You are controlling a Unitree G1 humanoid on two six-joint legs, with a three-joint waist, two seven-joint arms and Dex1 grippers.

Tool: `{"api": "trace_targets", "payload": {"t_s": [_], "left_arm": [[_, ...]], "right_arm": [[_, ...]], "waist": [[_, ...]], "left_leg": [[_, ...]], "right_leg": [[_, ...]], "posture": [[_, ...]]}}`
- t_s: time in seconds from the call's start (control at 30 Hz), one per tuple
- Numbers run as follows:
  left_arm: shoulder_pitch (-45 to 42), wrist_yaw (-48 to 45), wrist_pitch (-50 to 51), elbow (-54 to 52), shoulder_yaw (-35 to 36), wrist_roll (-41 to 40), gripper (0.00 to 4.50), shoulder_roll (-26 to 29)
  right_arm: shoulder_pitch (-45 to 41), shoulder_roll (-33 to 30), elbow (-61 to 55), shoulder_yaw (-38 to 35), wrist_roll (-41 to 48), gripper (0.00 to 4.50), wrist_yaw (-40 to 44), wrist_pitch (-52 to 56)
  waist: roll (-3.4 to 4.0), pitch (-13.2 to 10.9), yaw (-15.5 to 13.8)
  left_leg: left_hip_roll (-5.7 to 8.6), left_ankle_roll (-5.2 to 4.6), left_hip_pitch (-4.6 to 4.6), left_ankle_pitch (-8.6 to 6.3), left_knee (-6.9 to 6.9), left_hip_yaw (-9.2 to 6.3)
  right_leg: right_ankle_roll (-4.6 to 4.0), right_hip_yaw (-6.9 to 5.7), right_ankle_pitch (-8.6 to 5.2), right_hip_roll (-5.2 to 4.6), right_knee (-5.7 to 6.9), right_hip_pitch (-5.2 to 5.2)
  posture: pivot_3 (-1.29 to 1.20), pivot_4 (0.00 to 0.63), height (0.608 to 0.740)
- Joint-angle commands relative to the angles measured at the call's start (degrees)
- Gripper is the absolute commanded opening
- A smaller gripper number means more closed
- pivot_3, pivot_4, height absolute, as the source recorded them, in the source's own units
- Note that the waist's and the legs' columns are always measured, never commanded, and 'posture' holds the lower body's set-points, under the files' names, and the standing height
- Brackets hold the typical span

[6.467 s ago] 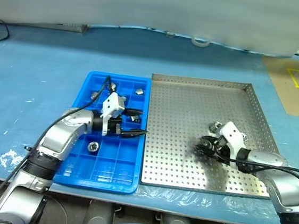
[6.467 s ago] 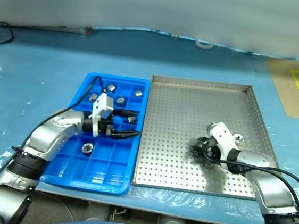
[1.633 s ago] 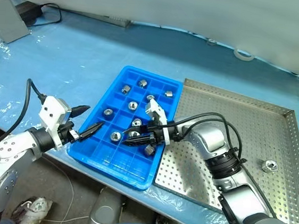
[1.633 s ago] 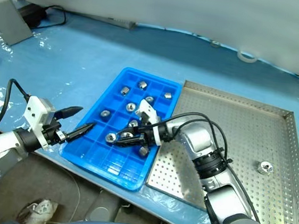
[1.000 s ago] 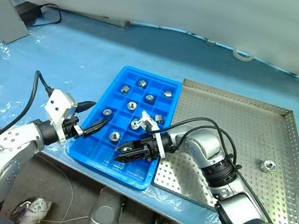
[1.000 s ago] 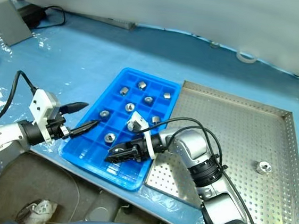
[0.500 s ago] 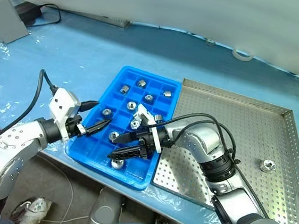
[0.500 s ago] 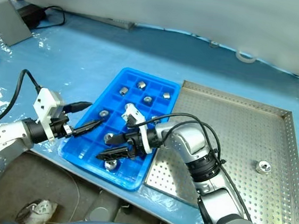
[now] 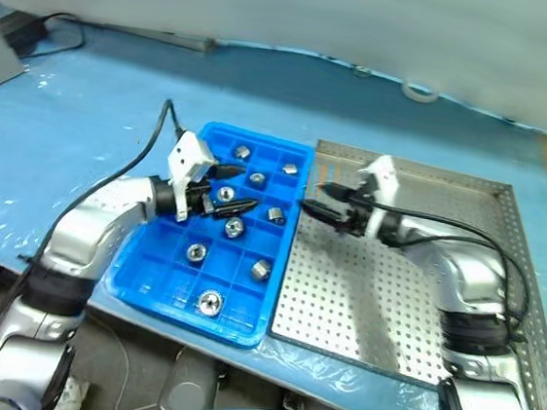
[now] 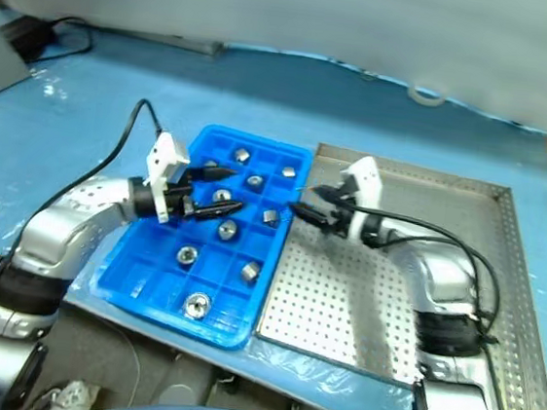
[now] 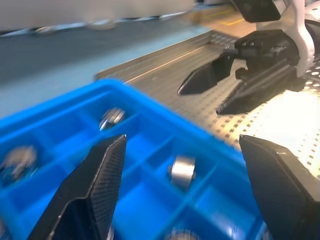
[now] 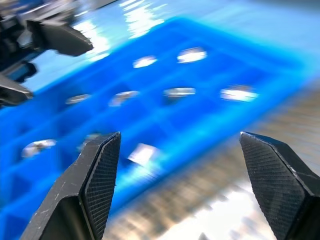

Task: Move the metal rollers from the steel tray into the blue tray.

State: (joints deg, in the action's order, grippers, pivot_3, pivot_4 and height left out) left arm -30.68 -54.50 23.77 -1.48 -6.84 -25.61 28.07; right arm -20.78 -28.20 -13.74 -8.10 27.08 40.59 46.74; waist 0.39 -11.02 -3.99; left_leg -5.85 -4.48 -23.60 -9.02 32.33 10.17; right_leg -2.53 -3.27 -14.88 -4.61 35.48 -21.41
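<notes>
Now both grippers gape empty: left gripper (image 9: 224,189) over the blue tray (image 9: 154,273) holding the metal rollers (image 9: 209,302), right gripper (image 9: 321,200) at the steel tray (image 9: 379,314) rim; reach right quickly for any roller left

blue tray (image 9: 152,241) – glossy plastic | steel tray (image 9: 409,307) – perforated, seemingly matt metal

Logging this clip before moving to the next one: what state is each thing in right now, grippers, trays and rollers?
Left gripper: open, empty, over the blue tray.
Right gripper: open, empty, above the steel tray's left edge, pointing at the blue tray.
Blue tray: flat on the table, several compartments filled, others empty.
Metal rollers: lying singly in blue tray compartments, none gripped.
Steel tray: flat beside the blue tray; no roller visible on its exposed surface.
</notes>
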Motion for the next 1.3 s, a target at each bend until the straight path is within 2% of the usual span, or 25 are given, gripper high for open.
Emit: {"api": "trace_targets", "payload": {"t_s": [0.03, 0.13, 0.23, 0.37, 0.53, 0.73, 1.0, 1.2, 1.3], "left_arm": [[-5.8, -5.9, -5.7, 8.3, -3.3, 2.2, 3.81, -3.8], [-10.3, -9.7, -9.1, 15.0, -4.9, 3.6, 3.81, -7.6], [-13.2, -12.0, -12.0, 20.3, -5.6, 4.9, 3.81, -10.5], [-15.4, -14.1, -13.3, 24.4, -6.1, 5.9, 3.81, -13.7], [-15.7, -15.5, -14.0, 25.3, -6.1, 7.1, 3.81, -14.7], [-16.0, -15.9, -14.0, 26.0, -5.0, 7.3, 3.81, -14.9], [-13.6, -13.4, -12.5, 22.3, -4.4, 6.7, 3.81, -16.0], [-10.8, -11.3, -10.6, 17.8, -4.2, 7.2, 3.81, -14.4], [-10.0, -10.5, -10.0, 16.5, -4.1, 7.3, 3.81, -13.5]], "right_arm": [[6.2, -1.1, -7.6, -10.3, 2.6, 3.95, -4.5, -0.4], [12.9, -0.5, -12.4, -16.3, 3.1, 3.95, -8.3, -0.9], [18.3, 1.9, -14.5, -18.4, 2.3, 3.95, -12.6, -1.9], [22.9, 4.5, -15.1, -15.4, -2.1, 3.95, -18.2, -4.3], [23.2, 5.5, -11.1, -13.3, -6.9, 3.95, -22.9, -7.7], [21.0, 5.2, -6.6, -15.2, -7.6, 3.95, -25.6, -9.8], [17.6, 3.9, 3.4, -11.8, -8.5, 3.95, -21.9, -13.6], [13.8, 4.5, 10.8, -8.6, -9.6, 3.95, -20.2, -16.8], [13.1, 4.9, 11.2, -7.5, -9.4, 3.4, -19.1, -17.4]], "waist": [[0.0, 0.0, 1.8], [0.02, 0.0, 4.7], [0.09, 0.1, 7.2], [0.13, 0.1, 9.2], [0.13, 0.1, 11.1], [0.14, 0.1, 11.7], [0.16, 0.1, 11.8], [0.19, 0.1, 11.1], [0.2, 0.1, 10.9]], "left_leg": [[0.0, -0.13, 0.0, -0.08, 0.05, 0.01], [-0.03, -0.74, -0.09, -0.25, 0.19, 0.05], [-0.11, -1.06, -0.15, -0.44, 0.38, 0.07], [-0.23, -1.12, -0.21, -0.48, 0.67, 0.07], [-0.24, -1.03, -0.14, -0.64, 0.94, 0.07], [-0.22, -1.41, -0.24, -0.67, 0.99, 0.06], [-0.23, -1.64, -0.47, -0.79, 1.02, 0.07], [-0.25, -1.62, -0.37, -0.78, 1.09, 0.05], [-0.25, -1.62, -0.36, -0.78, 1.1, 0.05]], "right_leg": [[0.0, 0.0, 0.0, 0.0, -0.02, 0.01], [-0.01, 0.0, -0.01, 0.0, -0.08, 0.0], [-0.03, 0.0, -0.02, 0.03, -0.09, -0.03], [-0.06, -0.01, -0.03, 0.15, -0.18, 0.07], [-0.13, 0.0, 0.03, 0.15, -0.26, 0.31], [-0.2, 0.0, 0.09, 0.15, -0.48, 0.38], [-0.21, -0.08, 0.1, 0.12, -0.61, 0.3], [-0.23, -0.11, 0.11, 0.13, -0.55, 0.38], [-0.24, -0.11, 0.12, 0.12, -0.53, 0.4]], "posture": [[-0.39, 0.15, 0.74], [-0.48, 0.15, 0.74], [-0.53, 0.15, 0.74], [-0.57, 0.15, 0.74], [-0.58, 0.15, 0.74], [-0.56, 0.15, 0.74], [-0.49, 0.15, 0.74], [-0.43, 0.15, 0.74], [-0.41, 0.15, 0.74]]}}
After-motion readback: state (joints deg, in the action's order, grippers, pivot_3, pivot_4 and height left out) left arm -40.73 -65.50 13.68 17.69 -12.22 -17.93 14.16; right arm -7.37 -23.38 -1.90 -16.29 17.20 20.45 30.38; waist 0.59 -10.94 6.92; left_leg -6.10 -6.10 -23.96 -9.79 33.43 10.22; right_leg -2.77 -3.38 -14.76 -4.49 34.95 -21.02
